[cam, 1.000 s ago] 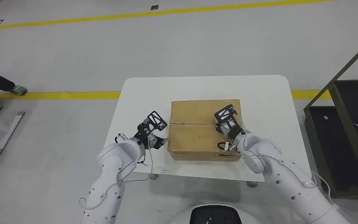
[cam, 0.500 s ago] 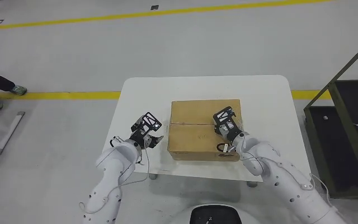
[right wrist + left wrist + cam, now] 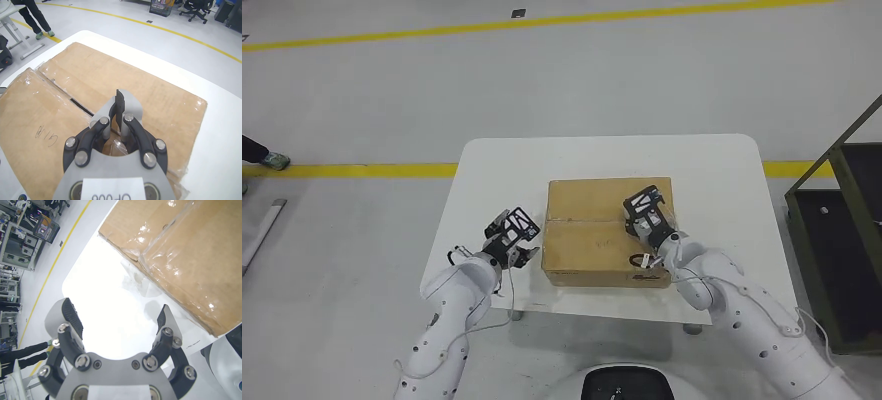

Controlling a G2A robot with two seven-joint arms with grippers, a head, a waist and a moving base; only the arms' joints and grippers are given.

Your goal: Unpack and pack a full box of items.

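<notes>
A closed brown cardboard box (image 3: 597, 230) sits on the white table (image 3: 502, 170), its two top flaps meeting at a taped seam (image 3: 56, 86). My left gripper (image 3: 510, 232) hovers over the table just beside the box's left side (image 3: 189, 262); it is open with nothing between its fingers (image 3: 72, 318). My right gripper (image 3: 118, 100) is shut, its tips resting over the seam near the box's right end (image 3: 645, 212), where a narrow dark slit (image 3: 81, 107) shows between the flaps.
A scrap of clear tape (image 3: 140, 283) lies on the table against the box's side. A dark metal rack (image 3: 842, 230) stands to the right of the table. Bare table lies behind the box and to its left.
My left gripper drew back from the box towards the table's left, then came back close to the box's side. The right gripper barely shifted on the box top.
</notes>
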